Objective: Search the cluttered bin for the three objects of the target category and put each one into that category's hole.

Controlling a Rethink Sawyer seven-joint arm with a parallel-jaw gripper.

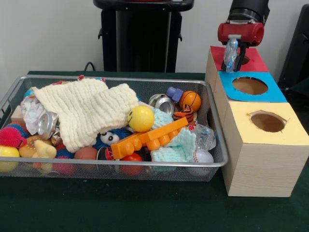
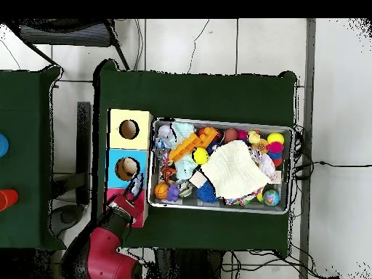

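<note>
One crinkly clear plastic piece (image 1: 231, 55) hangs pinched in our gripper (image 1: 232, 62) above the boxes, just far of the blue-topped hole (image 1: 249, 85), and we think it is light, soft and slippery, so we hold its bunched top.

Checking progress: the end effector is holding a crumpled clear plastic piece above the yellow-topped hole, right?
Not quite. The end effector does hold the clear plastic piece, but over the edge between the red and blue tops, beside the blue-topped hole, not the yellow one. The front view shows it.
</note>
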